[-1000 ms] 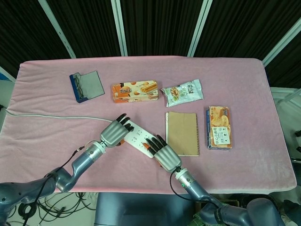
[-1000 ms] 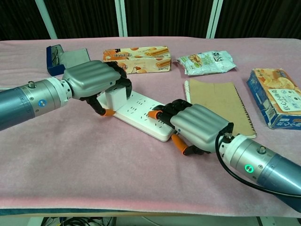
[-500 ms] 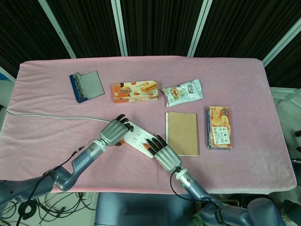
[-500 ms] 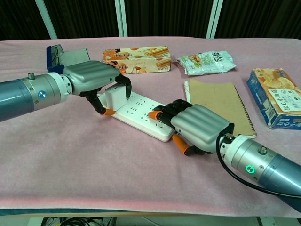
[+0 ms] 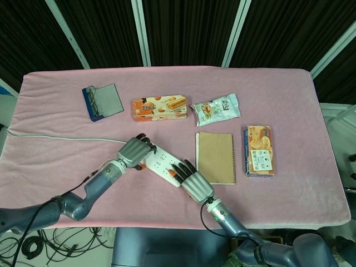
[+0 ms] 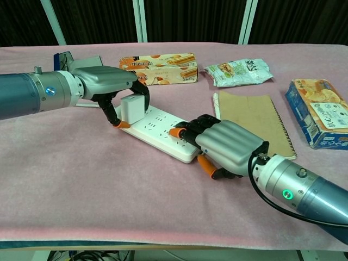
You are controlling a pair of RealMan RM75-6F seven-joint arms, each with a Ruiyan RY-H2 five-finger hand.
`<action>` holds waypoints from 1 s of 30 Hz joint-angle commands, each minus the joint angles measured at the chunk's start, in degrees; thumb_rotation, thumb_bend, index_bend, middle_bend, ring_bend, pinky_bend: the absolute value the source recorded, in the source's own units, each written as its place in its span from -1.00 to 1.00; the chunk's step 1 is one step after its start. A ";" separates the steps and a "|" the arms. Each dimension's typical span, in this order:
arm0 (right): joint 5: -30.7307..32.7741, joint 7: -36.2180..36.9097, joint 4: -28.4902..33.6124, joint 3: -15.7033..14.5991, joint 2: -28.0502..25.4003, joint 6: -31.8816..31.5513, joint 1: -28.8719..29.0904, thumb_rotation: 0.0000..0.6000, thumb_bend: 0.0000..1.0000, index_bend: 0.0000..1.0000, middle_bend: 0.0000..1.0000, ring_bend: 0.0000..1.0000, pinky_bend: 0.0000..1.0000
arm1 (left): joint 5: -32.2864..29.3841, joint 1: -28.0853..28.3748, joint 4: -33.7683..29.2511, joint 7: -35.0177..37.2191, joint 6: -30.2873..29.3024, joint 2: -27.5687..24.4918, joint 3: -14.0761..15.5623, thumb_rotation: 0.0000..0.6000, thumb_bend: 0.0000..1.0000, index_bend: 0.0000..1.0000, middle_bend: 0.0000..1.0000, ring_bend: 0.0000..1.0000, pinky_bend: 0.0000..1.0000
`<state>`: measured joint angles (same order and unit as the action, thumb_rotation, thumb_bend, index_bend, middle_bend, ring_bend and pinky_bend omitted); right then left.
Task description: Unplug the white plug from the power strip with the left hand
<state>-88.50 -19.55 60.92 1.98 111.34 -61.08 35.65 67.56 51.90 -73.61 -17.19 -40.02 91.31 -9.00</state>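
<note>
The white power strip [image 6: 161, 136] lies slantwise on the pink cloth, also seen in the head view [image 5: 162, 162]. The white plug [image 6: 133, 107] stands at its far left end, its base still meeting the strip. My left hand [image 6: 106, 86] curls over the plug and grips it between thumb and fingers; in the head view the left hand [image 5: 135, 151] hides the plug. My right hand [image 6: 227, 144] lies on the strip's near right end, fingers on top and thumb at its edge, holding it down; the right hand [image 5: 192, 181] covers that end in the head view.
A grey cable [image 5: 55, 137] runs left from the strip. Behind lie a glasses case [image 5: 102, 102], a biscuit box [image 5: 159, 107] and a snack bag [image 5: 216, 108]. A brown notebook [image 5: 215, 157] and a blue-orange box [image 5: 260, 150] lie to the right.
My left hand and forearm have risen and drawn slightly back-left, and the plug sits a little higher in the chest view. The right hand has stayed on the strip.
</note>
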 commanded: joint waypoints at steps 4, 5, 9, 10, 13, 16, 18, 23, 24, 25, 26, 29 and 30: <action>-0.29 0.08 0.07 -0.31 -0.15 -0.13 -0.07 1.00 0.34 -0.87 -0.81 -0.82 -0.91 | 1.98 -0.66 0.45 -0.10 -2.99 1.28 1.00 1.00 0.31 0.20 0.24 -0.57 -0.68; -0.39 0.04 0.07 -0.41 -0.19 -0.17 -0.08 1.00 0.34 -0.87 -0.81 -0.82 -0.91 | 2.60 -0.82 0.63 0.23 -3.56 1.51 1.16 1.00 0.31 0.20 0.24 -0.57 -0.68; -0.50 -0.05 0.07 -0.65 -0.32 -0.18 -0.19 1.00 0.34 -0.87 -0.81 -0.82 -0.91 | 6.29 -1.61 1.56 2.13 -6.75 2.42 2.03 1.00 0.31 0.23 0.26 -0.54 -0.62; -0.48 -0.05 0.05 -0.63 -0.34 -0.18 -0.20 1.00 0.34 -0.87 -0.81 -0.82 -0.91 | 8.10 -1.96 2.24 3.22 -8.28 2.82 2.48 1.00 0.31 0.23 0.27 -0.53 -0.61; -0.38 0.03 0.01 -0.63 -0.36 -0.19 -0.31 1.00 0.34 -0.87 -0.81 -0.82 -0.91 | 12.75 -2.98 4.57 7.25 -12.14 3.95 3.95 1.00 0.31 0.25 0.28 -0.51 -0.58; -0.32 0.06 -0.13 -0.67 -0.30 -0.18 -0.41 1.00 0.34 -0.87 -0.81 -0.82 -0.91 | 16.10 -3.94 7.24 11.21 -15.30 5.00 5.24 1.00 0.31 0.27 0.30 -0.47 -0.54; -0.31 0.16 -0.22 -0.76 -0.27 -0.05 -0.43 1.00 0.34 -0.87 -0.81 -0.82 -0.91 | 17.71 -4.59 9.29 13.87 -17.54 5.97 5.65 1.00 0.31 0.28 0.30 -0.46 -0.52; -0.34 0.09 -0.41 -0.83 -0.28 0.15 -0.38 1.00 0.34 -0.87 -0.81 -0.82 -0.91 | 19.43 -5.20 13.02 17.92 -19.84 7.60 5.99 1.00 0.31 0.30 0.32 -0.43 -0.49; -0.31 0.10 -0.38 -0.80 -0.28 0.16 -0.39 1.00 0.34 -0.87 -0.81 -0.82 -0.91 | 19.68 -5.28 13.52 18.69 -20.31 7.89 5.94 1.00 0.31 0.31 0.33 -0.43 -0.48; -0.25 0.12 -0.35 -0.75 -0.28 0.16 -0.41 1.00 0.34 -0.87 -0.81 -0.82 -0.91 | 19.85 -5.37 13.92 19.57 -20.79 8.19 5.81 1.00 0.31 0.31 0.33 -0.43 -0.48; -0.21 0.13 -0.31 -0.72 -0.31 0.19 -0.42 1.00 0.34 -0.87 -0.81 -0.82 -0.91 | 19.98 -5.42 14.24 20.51 -21.21 8.48 5.64 1.00 0.31 0.31 0.33 -0.43 -0.48; -0.20 -0.03 -0.17 -0.68 -0.49 0.17 -0.43 1.00 0.34 -0.87 -0.81 -0.82 -0.91 | 20.14 -5.11 14.37 22.71 -22.18 8.69 4.59 1.00 0.31 0.30 0.32 -0.43 -0.48; -0.19 -0.09 -0.10 -0.68 -0.57 0.16 -0.44 1.00 0.34 -0.87 -0.81 -0.82 -0.91 | 19.98 -4.87 13.77 23.37 -22.46 8.47 3.89 1.00 0.31 0.30 0.31 -0.43 -0.48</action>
<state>-88.69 -19.63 60.81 1.30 110.77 -60.91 35.21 87.50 46.80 -59.50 5.25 -61.84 99.74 -4.25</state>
